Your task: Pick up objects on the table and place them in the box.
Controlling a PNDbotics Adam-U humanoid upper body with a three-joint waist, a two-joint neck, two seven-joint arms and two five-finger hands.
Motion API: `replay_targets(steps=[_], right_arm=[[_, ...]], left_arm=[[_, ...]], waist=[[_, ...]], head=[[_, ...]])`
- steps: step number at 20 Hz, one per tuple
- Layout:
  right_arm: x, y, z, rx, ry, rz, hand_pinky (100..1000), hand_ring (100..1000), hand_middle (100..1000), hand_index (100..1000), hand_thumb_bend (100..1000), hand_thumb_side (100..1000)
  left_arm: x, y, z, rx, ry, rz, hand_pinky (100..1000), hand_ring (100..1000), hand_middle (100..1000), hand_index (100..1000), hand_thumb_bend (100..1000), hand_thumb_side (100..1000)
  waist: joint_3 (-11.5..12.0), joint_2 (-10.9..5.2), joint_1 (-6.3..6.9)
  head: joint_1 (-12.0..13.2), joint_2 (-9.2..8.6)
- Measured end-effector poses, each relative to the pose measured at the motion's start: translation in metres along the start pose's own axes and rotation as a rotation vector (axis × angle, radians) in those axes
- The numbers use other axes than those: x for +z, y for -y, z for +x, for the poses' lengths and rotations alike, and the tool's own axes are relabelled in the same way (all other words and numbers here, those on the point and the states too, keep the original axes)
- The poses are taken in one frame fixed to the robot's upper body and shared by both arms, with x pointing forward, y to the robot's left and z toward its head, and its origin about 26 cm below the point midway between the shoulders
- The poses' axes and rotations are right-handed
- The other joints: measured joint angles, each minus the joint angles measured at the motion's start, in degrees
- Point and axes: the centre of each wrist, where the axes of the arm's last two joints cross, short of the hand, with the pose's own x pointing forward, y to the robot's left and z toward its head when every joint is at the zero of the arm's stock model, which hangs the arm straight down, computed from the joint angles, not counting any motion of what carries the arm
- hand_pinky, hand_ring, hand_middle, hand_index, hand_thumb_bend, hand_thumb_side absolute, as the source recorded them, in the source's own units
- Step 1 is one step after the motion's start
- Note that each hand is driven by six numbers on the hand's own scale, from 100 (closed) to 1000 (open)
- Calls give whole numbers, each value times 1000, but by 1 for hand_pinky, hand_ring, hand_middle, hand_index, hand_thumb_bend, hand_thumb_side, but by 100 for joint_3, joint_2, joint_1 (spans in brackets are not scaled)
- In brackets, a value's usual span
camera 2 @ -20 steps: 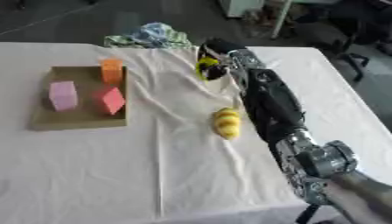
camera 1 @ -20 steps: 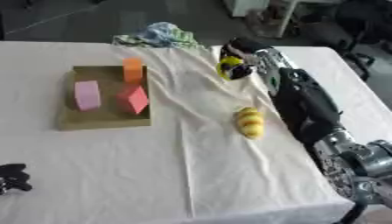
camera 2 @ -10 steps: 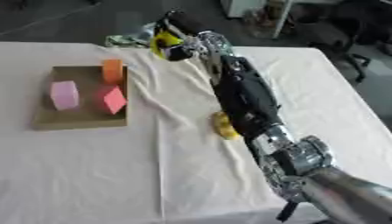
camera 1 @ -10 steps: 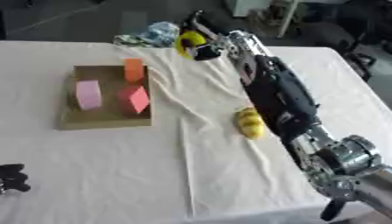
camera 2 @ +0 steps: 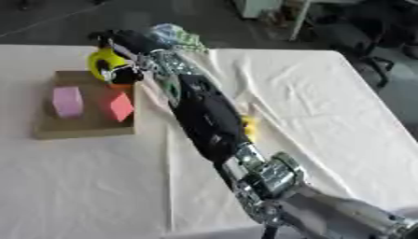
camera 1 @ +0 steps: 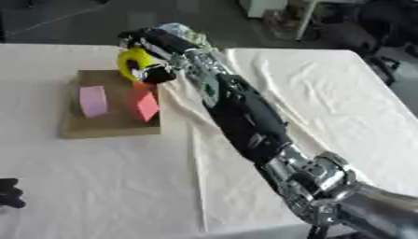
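Box: pink block left, red block right | I see free floor between them.

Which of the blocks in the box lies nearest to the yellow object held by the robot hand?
The orange block, mostly hidden just beneath the yellow object in the right robot hand. The red block and pink block lie farther off.

Three blocks lie in the box, left on the table.

Bright even light, soft shadows, overall motion blur
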Motion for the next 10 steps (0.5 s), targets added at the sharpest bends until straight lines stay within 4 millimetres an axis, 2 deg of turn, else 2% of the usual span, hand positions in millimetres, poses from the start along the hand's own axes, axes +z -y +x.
replay_targets(steps=[3,6,10], right_arm=[[0,-5,3,32,-2,23,793,823,885,1000,100,659],[0,-6,2,53,-11,29,797,827,890,1000,100,627],[1,-7,2,59,-13,23,797,827,890,1000,100,627]], left_arm=[[0,1,0,3,1,0,806,563,569,738,100,1000],[0,1,0,4,1,0,806,563,569,738,100,1000],[0,1,0,6,1,1,806,563,569,738,100,1000]], waist=[[0,0,0],[-8,0,0],[-23,0,0]], head=[[0,0],[0,0],[0,0]])
